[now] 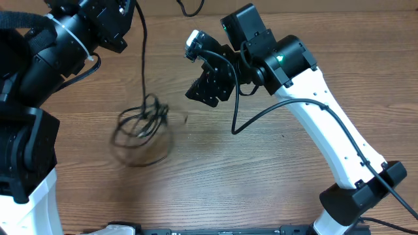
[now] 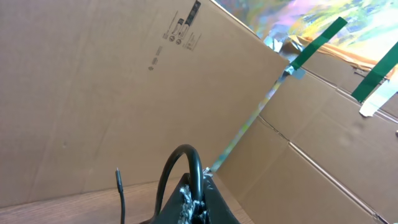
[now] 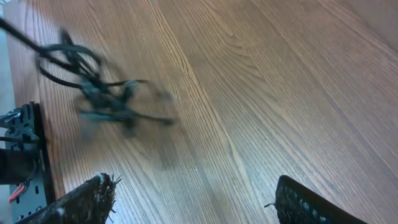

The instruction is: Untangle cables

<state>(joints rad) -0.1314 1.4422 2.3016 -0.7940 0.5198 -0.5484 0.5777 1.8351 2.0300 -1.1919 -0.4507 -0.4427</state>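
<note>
The cables lie in a tangled bundle (image 1: pixel 142 127) left of the table's middle, blurred as if swinging. One thin black strand (image 1: pixel 144 59) rises from the bundle to my left gripper (image 1: pixel 117 26) at the top left. In the left wrist view that gripper (image 2: pixel 196 199) is shut on a black cable loop (image 2: pixel 186 163), and a thin loose cable end (image 2: pixel 118 186) sticks up beside it. My right gripper (image 1: pixel 209 85) is open and empty above the table, right of the bundle. The right wrist view shows its spread fingers (image 3: pixel 199 205) and the blurred bundle (image 3: pixel 99 102) ahead at the upper left.
A thicker black robot cable (image 1: pixel 261 116) loops along the right arm above the wooden table (image 1: pixel 215 170). A black cord loop (image 1: pixel 191 9) shows at the top edge. Cardboard walls with green tape (image 2: pixel 323 37) stand behind the table. A black fixture (image 3: pixel 25 124) sits at the table's edge.
</note>
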